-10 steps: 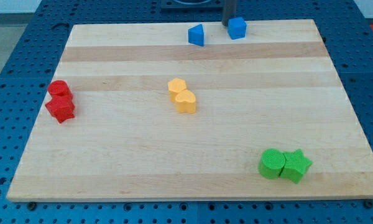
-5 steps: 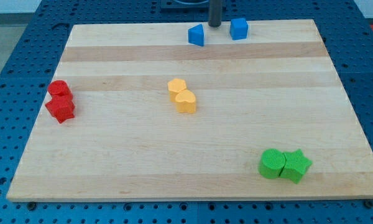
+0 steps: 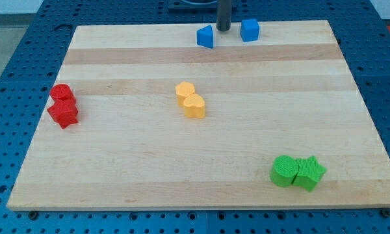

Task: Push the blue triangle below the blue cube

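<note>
The blue triangle (image 3: 205, 36) lies near the top edge of the wooden board (image 3: 201, 162). The blue cube (image 3: 249, 30) lies to its right, a little higher in the view. My tip (image 3: 223, 29) stands between them, just right of the triangle's upper corner and left of the cube, touching neither as far as I can tell. The dark rod rises out of the view's top.
Two red blocks (image 3: 64, 106) sit together at the left. A yellow pair (image 3: 191, 100), one heart-shaped, sits in the middle. A green round block (image 3: 285, 171) and a green star (image 3: 309, 173) sit at the bottom right. Blue perforated table surrounds the board.
My tip moved left from beside the cube's left side to the gap between the two blue blocks, then edged slightly down in the view. The blue cube has shifted slightly right; no other block has moved.
</note>
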